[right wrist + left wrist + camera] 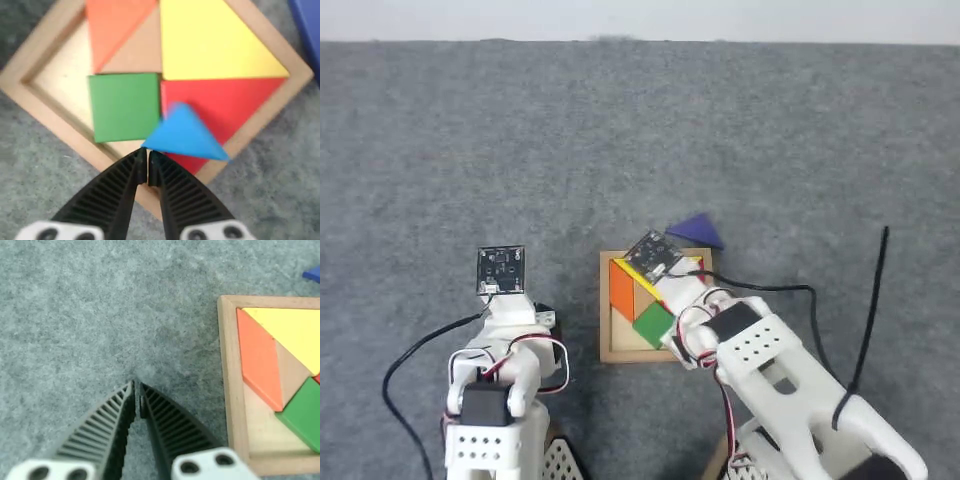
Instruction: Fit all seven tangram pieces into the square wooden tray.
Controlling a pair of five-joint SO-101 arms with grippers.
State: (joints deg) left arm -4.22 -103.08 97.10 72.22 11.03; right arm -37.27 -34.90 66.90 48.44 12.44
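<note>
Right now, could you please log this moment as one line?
left claw shut | right claw shut, at light blue triangle | dark blue triangle outside tray

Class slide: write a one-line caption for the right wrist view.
Jaws pinch a light blue triangle above the red triangle in the wooden tray.

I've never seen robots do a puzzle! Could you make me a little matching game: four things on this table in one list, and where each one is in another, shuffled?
Things
1. orange piece
2. light blue triangle
3. dark blue piece
4. left gripper

Places
a. on the grey mat, outside the tray
b. shut, over bare mat beside the tray
c. flat in the tray, next to the yellow piece
d. at the tips of the right gripper, above the red piece

Pairs: 1-c, 2-d, 3-a, 4-b
</note>
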